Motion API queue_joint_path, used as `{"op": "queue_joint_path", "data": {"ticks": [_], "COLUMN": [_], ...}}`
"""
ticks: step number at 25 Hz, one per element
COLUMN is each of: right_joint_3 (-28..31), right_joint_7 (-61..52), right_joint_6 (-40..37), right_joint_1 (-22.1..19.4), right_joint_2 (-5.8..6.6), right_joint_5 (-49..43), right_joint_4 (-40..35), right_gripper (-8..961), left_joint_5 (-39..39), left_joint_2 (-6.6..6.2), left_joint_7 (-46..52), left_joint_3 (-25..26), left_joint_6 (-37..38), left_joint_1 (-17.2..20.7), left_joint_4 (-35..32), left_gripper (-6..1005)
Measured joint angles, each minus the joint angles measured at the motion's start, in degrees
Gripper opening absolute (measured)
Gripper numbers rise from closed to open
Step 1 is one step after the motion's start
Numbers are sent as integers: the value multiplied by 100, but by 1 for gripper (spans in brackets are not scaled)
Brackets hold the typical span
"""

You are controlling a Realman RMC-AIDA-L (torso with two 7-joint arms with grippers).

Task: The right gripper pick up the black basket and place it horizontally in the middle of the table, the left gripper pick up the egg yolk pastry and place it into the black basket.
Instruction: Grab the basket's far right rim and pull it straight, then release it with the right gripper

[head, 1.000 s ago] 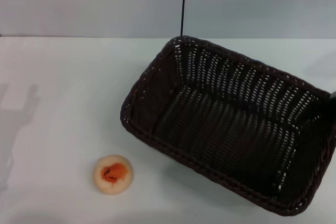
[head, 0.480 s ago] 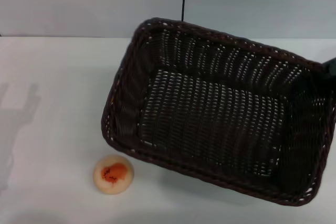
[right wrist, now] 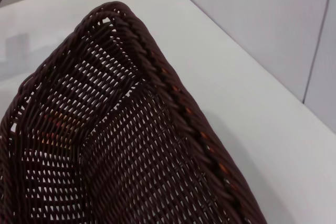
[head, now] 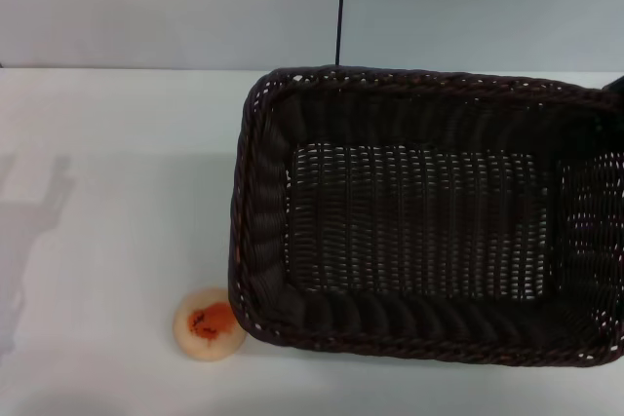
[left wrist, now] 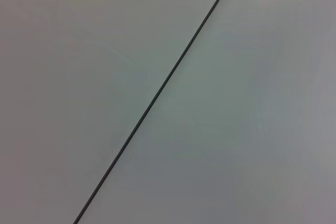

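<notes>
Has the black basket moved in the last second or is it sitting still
Yes. The black basket has turned square to the table's far edge, and its near-left corner now reaches the egg yolk pastry, which stayed put.

A pale wall (head: 175,7) with one thin dark vertical seam (head: 340,7).

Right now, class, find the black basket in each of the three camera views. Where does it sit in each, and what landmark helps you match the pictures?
Head view: the black basket fills the middle and right, its near-left corner beside the egg yolk pastry.
Left wrist view: not in it.
Right wrist view: one corner of the basket fills the lower left.
Shared landmark: the dark wall seam, seen in all three views.
</notes>
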State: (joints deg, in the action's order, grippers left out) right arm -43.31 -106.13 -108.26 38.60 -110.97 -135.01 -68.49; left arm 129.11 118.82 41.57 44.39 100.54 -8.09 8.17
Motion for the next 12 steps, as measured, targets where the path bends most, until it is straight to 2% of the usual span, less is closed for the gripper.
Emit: {"op": "queue_joint_path", "data": {"ticks": [9,12], "right_joint_3": [14,-2], "right_joint_7": [621,828], "right_joint_6": [158,187], "right_joint_1": [-45,-94], "right_joint_2": [-160,-271], "right_joint_5": [2,-7], "right_joint_4": [47,-13], "right_gripper": [145,145], "left_joint_5": [23,22], "left_joint_2": [0,0], "left_joint_7": [130,203], "left_joint_3": [0,0], "left_joint_6": [-12,-14], "left_joint_1": [0,0], "left_joint_4": [8,9], "left_gripper": [830,830]}}
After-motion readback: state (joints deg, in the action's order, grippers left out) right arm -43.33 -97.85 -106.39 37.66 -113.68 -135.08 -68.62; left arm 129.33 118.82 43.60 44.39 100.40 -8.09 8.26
